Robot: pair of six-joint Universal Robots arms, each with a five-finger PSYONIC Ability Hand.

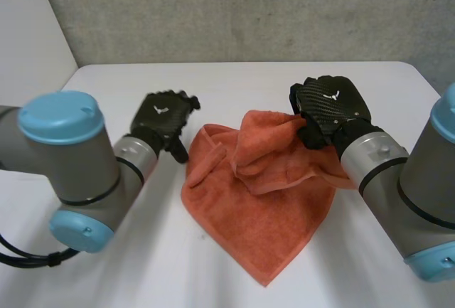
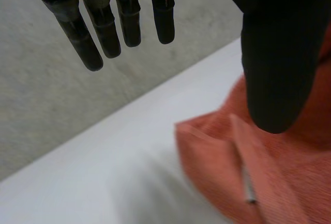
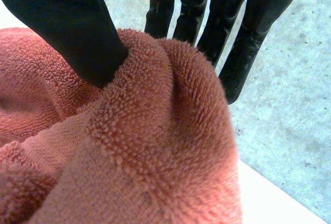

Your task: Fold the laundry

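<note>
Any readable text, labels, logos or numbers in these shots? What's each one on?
No readable text anywhere.
left hand: small white mark on its back, a symbol, no letters.
right hand: same white mark, no letters.
orange towel: pale strip by a fold, too blurred to read.

Left hand [image 1: 164, 117] hangs with fingers straight; right hand [image 1: 331, 106] pinches.

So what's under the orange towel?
The towel lies on the white table, which shows all round it. The right hand pinches a bunched part up. Whether anything small hides beneath the cloth is covered from sight.
</note>
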